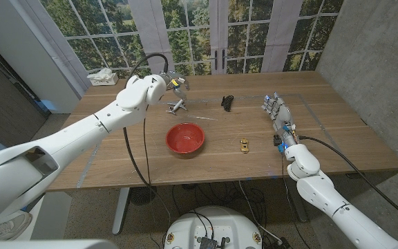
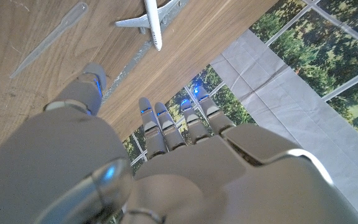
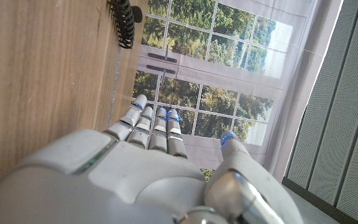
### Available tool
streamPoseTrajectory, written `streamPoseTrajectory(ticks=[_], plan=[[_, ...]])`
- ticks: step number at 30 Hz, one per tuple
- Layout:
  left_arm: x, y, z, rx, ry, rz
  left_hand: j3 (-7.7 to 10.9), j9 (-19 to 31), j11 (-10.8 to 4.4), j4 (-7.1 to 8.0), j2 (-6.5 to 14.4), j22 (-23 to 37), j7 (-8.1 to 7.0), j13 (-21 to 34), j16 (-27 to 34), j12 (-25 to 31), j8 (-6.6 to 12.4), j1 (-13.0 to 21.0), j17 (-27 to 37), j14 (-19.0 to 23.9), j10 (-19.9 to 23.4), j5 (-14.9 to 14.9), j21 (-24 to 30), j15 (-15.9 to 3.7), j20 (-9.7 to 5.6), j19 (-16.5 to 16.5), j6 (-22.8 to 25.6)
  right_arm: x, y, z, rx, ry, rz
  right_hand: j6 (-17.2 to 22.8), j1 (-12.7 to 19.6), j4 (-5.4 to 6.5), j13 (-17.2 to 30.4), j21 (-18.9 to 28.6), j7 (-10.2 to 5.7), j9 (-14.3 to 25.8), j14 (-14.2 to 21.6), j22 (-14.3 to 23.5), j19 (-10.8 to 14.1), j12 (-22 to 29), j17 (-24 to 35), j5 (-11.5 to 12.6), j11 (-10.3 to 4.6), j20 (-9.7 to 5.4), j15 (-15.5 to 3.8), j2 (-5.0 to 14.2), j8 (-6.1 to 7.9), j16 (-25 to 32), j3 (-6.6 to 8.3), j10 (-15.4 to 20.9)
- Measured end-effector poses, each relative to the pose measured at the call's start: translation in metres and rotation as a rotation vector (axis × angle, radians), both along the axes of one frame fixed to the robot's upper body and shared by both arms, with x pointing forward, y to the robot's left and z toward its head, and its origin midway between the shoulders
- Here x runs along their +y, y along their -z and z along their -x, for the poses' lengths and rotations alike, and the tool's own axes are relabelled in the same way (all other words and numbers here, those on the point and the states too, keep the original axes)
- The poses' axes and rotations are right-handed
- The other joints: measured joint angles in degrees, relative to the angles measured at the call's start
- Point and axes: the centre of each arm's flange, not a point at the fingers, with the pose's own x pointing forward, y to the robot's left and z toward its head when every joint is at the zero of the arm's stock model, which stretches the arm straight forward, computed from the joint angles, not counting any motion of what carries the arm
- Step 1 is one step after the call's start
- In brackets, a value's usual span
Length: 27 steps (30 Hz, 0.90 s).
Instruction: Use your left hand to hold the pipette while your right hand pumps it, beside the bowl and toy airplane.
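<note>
Left hand point(image 1: 163, 84) first: its fingers point(image 2: 166, 127) are spread apart and holding nothing. In the head view it hangs above the far-left part of the worktop point(image 1: 323, 138), right over by the toy airplane point(image 1: 177, 106). The left wrist view shows the airplane point(image 2: 152, 17) sitting just past the fingertips, with the pipette point(image 2: 47, 38) lying flat on the wood a bit off to the side, not touched by anything. From the head camera the pipette point(image 1: 197, 117) is a thin clear sliver between the airplane and the red bowl point(image 1: 185, 138), close to the bowl's far rim.

Right hand point(image 1: 280, 116) is over on the right side of the worktop, fingers point(image 3: 151, 127) stretched out straight and close alongside each other with the thumb held off to one side, nothing in them. It looks like it's held edge-on, though I can't tell how much of it, if any, actually touches the wood.

Other stuff: a small black ribbed thing point(image 1: 226, 102) near the far edge, to the left of the right hand, also seen in the right wrist view point(image 3: 122, 22). There's a little gold-coloured object point(image 1: 244, 145) between the bowl and the right hand, too small to make out. A white box point(image 1: 102, 77) sits at the far-left corner.
</note>
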Motion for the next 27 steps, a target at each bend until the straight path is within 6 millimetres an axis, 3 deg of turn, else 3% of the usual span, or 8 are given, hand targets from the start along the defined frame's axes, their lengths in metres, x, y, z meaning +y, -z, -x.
streamPoseTrajectory(ticks=[27], plan=[[-0.007, 0.025, -0.008, 0.028, 0.009, -0.049, -1.42, 0.27, 0.11, 0.45, -0.09, 0.28, -1.44, 0.27, 0.0, -0.33, 0.0, 3.38, 0.0, 0.51, 1.56, 0.0, -0.89, 0.1, -0.21, 1.0, 1.02, 0.003, 0.004, 0.005, 0.011, -0.005, 0.017, 0.08, -0.6, -0.24, 0.0, -0.78, 0.08, 0.0, 0.0, -0.01, 0.21, 0.0, -0.28, 0.0, 0.2, -0.21, 0.0, -0.14, 0.0, 0.0, -0.24, 0.2]])
